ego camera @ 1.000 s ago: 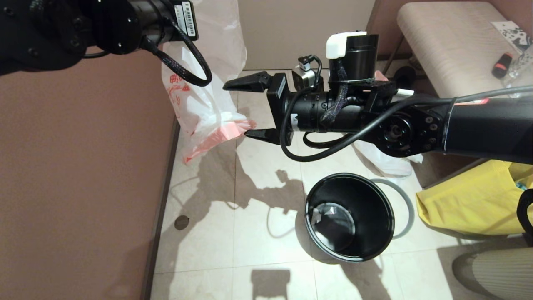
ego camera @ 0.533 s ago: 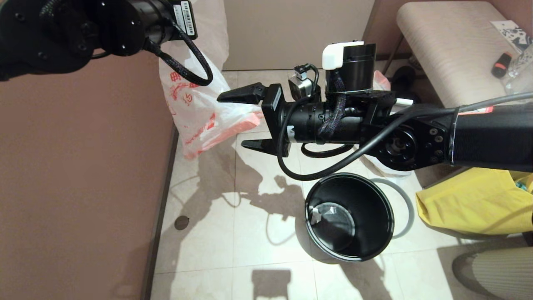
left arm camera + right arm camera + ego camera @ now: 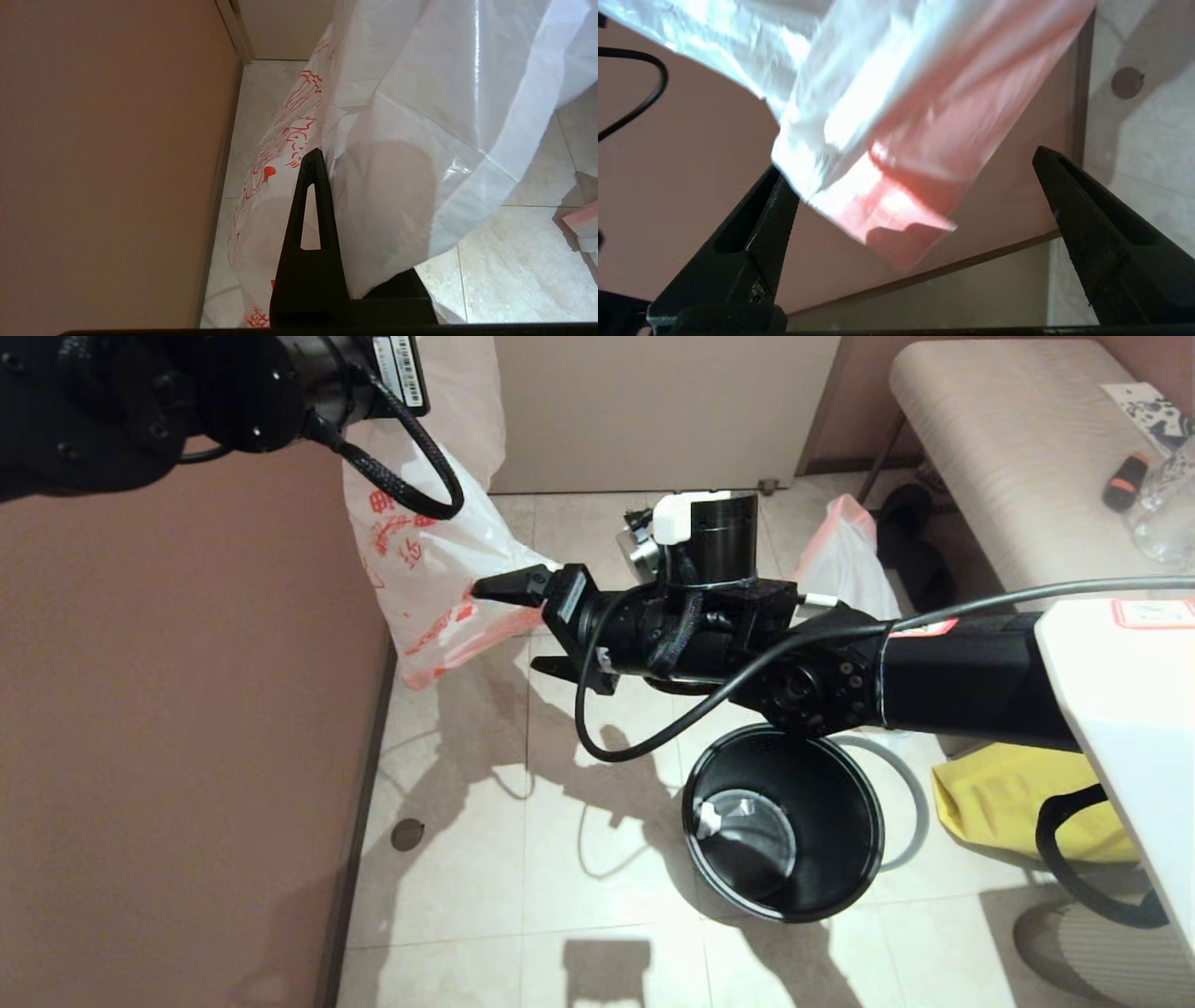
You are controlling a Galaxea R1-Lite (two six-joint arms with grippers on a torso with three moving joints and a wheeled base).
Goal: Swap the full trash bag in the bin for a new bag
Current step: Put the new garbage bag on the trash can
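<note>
The new bag (image 3: 420, 555), white with red characters and a pink lower edge, hangs by the wall at the upper left. My left gripper (image 3: 322, 158) is shut on its upper part; one black finger (image 3: 310, 219) shows and plastic covers the other. The right gripper (image 3: 505, 626) is open at the bag's lower end, and the pink corner (image 3: 896, 219) hangs between its spread fingers (image 3: 761, 219) without touching them. The black bin (image 3: 784, 821) stands open on the tiles below the right arm, its grey hoop (image 3: 910, 798) lying beside it. The full trash bag (image 3: 845, 560) sits on the floor behind that arm.
A brown wall (image 3: 187, 728) runs close along the left. A yellow bag (image 3: 999, 798) lies right of the bin, under my right arm. A padded bench (image 3: 1008, 448) with small items stands at the back right. Pale cabinet front (image 3: 653, 411) closes the back.
My right arm has reached further left and down, bringing its open fingers around the bag's lower pink edge. The left arm and bag have shifted slightly left.
</note>
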